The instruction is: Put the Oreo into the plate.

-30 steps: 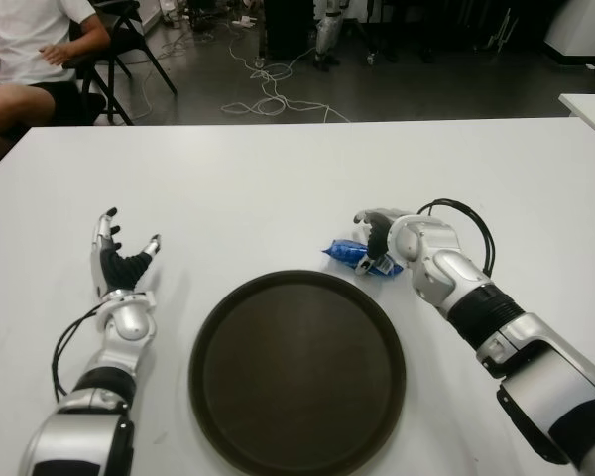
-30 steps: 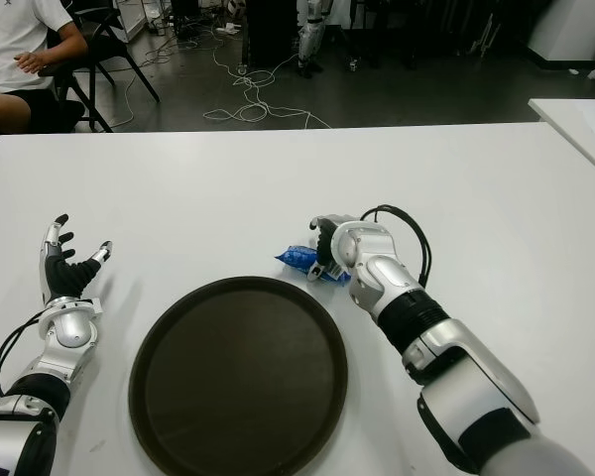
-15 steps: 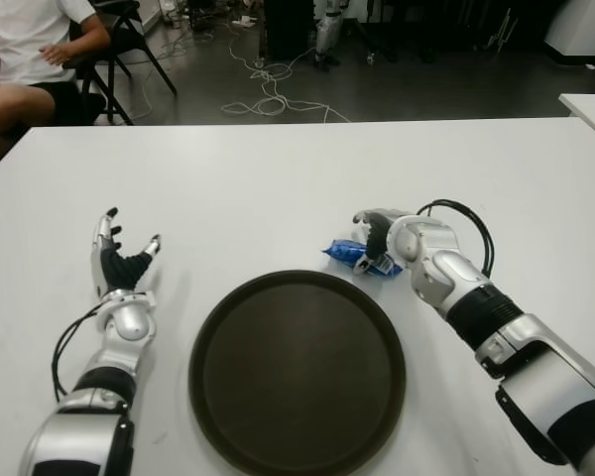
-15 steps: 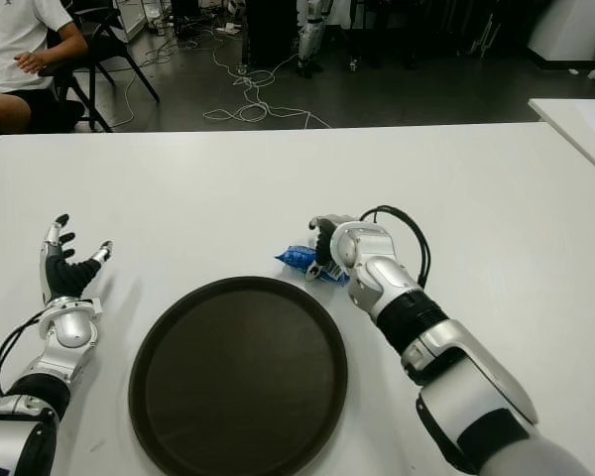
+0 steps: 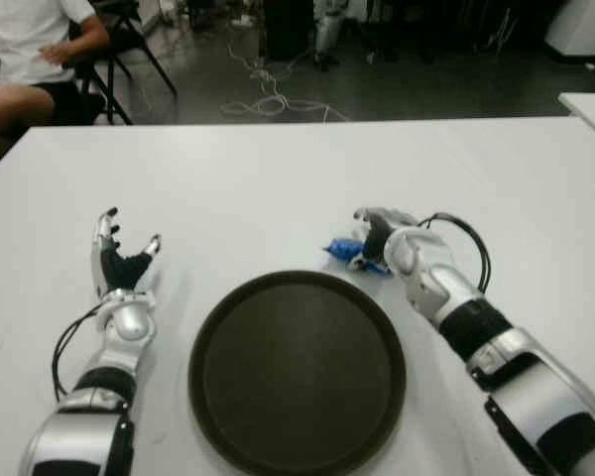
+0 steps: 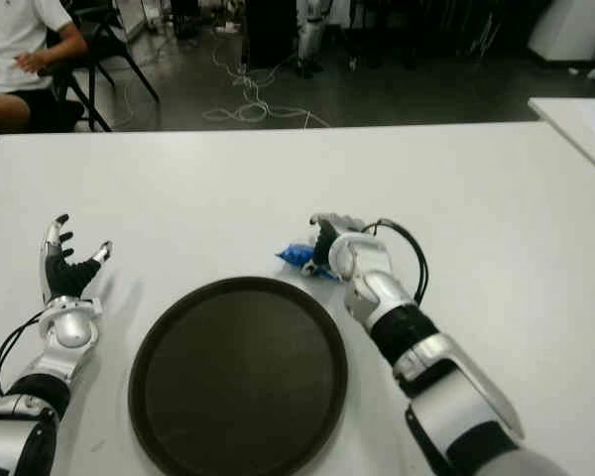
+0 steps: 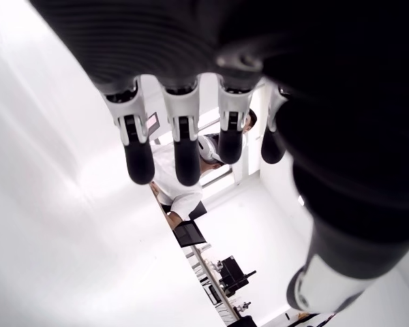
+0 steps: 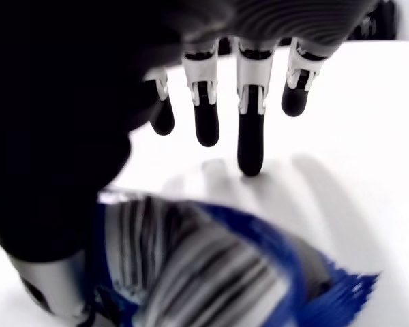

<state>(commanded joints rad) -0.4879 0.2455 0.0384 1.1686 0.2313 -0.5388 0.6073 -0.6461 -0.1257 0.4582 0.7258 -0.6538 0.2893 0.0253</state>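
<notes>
The Oreo pack (image 5: 343, 249), blue and crinkled, lies on the white table (image 5: 278, 178) just beyond the far right rim of the round dark plate (image 5: 297, 377). My right hand (image 5: 375, 230) is over the pack's right end, covering most of it. In the right wrist view its fingers (image 8: 251, 136) reach out straight past the pack (image 8: 211, 272), one tip touching the table, and none is curled around it. My left hand (image 5: 119, 260) shows left of the plate, palm facing right, with its fingers (image 7: 184, 143) spread and holding nothing.
A person (image 5: 30, 50) sits on a chair beyond the table's far left corner. Cables (image 5: 268, 94) trail on the dark floor behind the table. The corner of another white table (image 5: 590, 104) shows at the far right.
My right hand has slid a little to the left over the Oreo pack, so less of the blue wrapper shows. The left hand and the plate have not moved.
</notes>
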